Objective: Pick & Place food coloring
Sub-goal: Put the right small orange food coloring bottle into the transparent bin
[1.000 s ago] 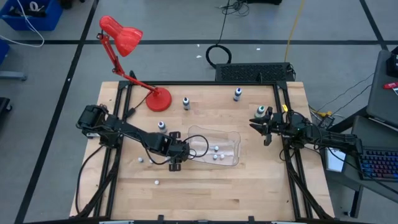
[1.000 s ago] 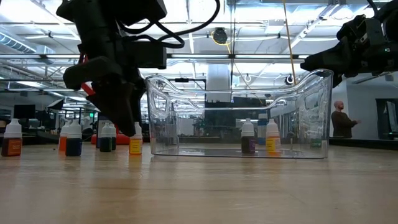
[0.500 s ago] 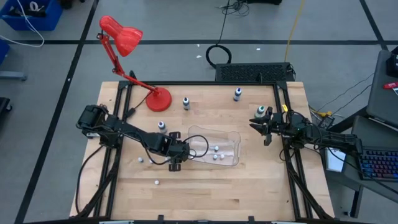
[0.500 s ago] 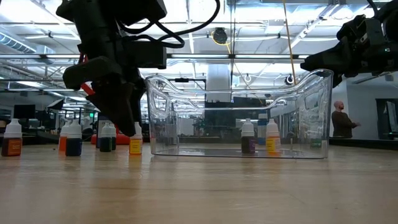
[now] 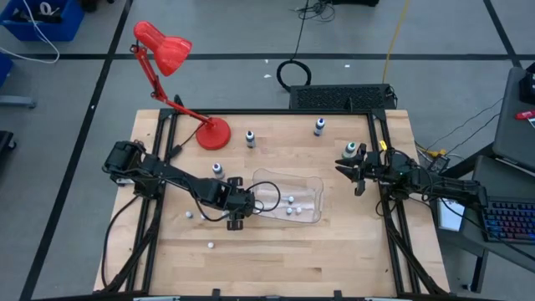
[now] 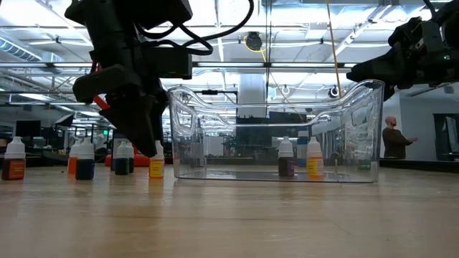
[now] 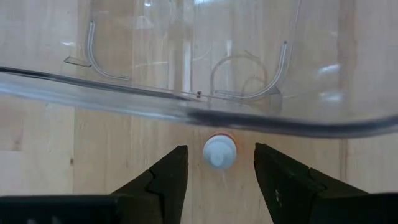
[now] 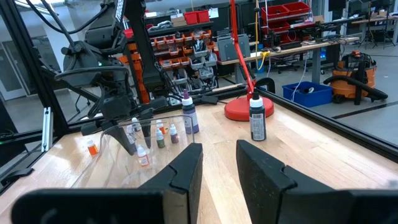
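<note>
Wooden table [image 5: 276,251] is showing no change from above across the last second: the left gripper [image 5: 236,219] is hovering just outside the bin [image 5: 311,186], the right gripper [image 5: 351,174] waiting near the table's right edge

Low view is matching: bottles [image 6: 84,159] are standing left of the bin, two inside

Left wrist view is showing parted fingers [image 7: 168,177] straddling one small bottle [image 7: 219,151], not touching, so the grasp is looking stalled, not yet made

Right wrist view is showing that gripper loosely parted, holding nothing

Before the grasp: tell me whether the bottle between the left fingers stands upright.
Upright: the bottle shows its round cap end-on between the open left gripper.
</note>
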